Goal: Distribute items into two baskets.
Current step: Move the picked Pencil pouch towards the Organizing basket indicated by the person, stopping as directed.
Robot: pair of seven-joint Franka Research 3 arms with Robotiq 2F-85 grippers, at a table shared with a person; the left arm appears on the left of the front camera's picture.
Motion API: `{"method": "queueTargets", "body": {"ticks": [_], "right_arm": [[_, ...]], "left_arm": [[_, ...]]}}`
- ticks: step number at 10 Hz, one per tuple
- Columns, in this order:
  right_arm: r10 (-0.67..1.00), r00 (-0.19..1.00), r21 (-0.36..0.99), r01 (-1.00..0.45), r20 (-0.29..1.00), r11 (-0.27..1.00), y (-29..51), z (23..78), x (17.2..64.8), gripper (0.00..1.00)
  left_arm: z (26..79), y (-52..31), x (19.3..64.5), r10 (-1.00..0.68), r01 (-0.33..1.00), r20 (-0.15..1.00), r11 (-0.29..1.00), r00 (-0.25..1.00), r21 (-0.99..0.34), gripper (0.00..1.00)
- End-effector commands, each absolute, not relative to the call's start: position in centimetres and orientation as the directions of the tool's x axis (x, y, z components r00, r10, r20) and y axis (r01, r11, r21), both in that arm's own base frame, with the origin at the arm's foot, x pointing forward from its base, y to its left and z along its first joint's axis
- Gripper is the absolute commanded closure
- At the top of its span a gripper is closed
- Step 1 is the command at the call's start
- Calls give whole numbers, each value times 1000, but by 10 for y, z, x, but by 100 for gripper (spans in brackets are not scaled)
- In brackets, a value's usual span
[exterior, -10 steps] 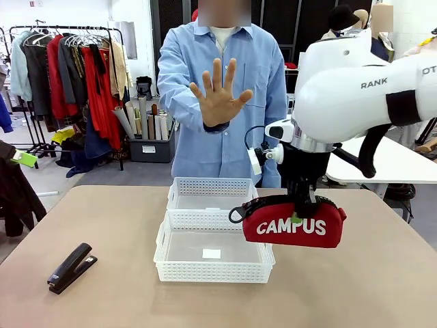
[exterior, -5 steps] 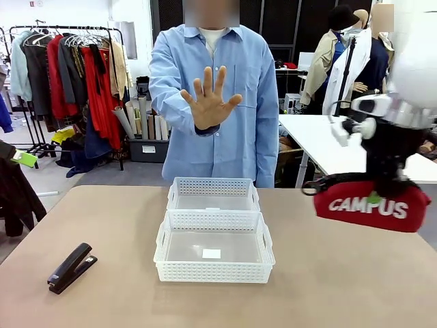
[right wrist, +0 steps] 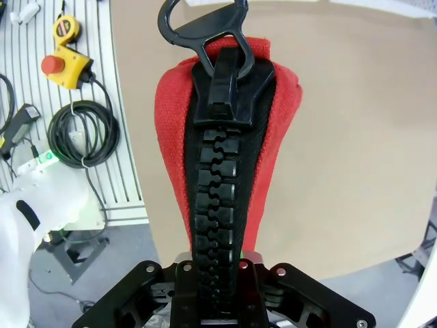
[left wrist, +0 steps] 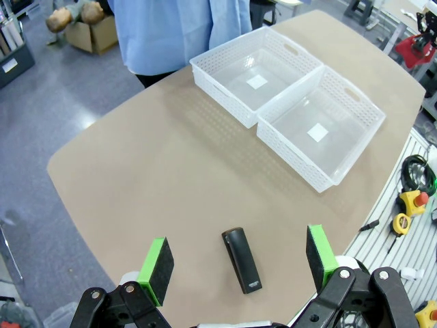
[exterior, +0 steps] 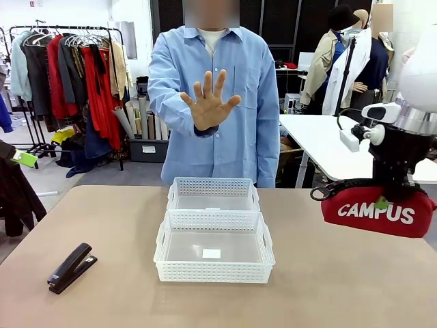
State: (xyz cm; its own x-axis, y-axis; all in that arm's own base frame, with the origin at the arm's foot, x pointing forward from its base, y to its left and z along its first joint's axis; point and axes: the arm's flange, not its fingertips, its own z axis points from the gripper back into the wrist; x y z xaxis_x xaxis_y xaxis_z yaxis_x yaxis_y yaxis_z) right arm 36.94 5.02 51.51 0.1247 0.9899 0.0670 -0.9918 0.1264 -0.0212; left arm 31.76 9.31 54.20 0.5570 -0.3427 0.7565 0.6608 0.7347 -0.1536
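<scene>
Right pincer (exterior: 381, 202) clamped on the red pouch (exterior: 410, 222) — held above the table's (exterior: 341, 287) right edge. Left pincer (left wrist: 237, 257) spread apart over the black stapler (exterior: 71, 267).

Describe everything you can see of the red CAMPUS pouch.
The red soft fabric zip pouch is a plump, rounded oblong with white "CAMPUS" lettering facing the front camera. A chunky black zip runs along its top to a large black pull, and a black strap loops off the end nearer the middle of the table. The pouch hangs roughly level in the air near the table's right edge, touched only by the right pincer, shut on its top.
</scene>
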Motion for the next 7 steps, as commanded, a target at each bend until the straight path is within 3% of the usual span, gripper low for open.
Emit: {"method": "queueTargets", "body": {"ticks": [1,7], "right_arm": [[991,80,-49,-995,103,86,47,514,368,100],[991,115,-37,-992,75,118,49,518,368,100]], "left_arm": [[542,94,318,-338,671,767,725,545,-157,0],[542,94,318,-338,671,767,725,545,-157,0]]}}
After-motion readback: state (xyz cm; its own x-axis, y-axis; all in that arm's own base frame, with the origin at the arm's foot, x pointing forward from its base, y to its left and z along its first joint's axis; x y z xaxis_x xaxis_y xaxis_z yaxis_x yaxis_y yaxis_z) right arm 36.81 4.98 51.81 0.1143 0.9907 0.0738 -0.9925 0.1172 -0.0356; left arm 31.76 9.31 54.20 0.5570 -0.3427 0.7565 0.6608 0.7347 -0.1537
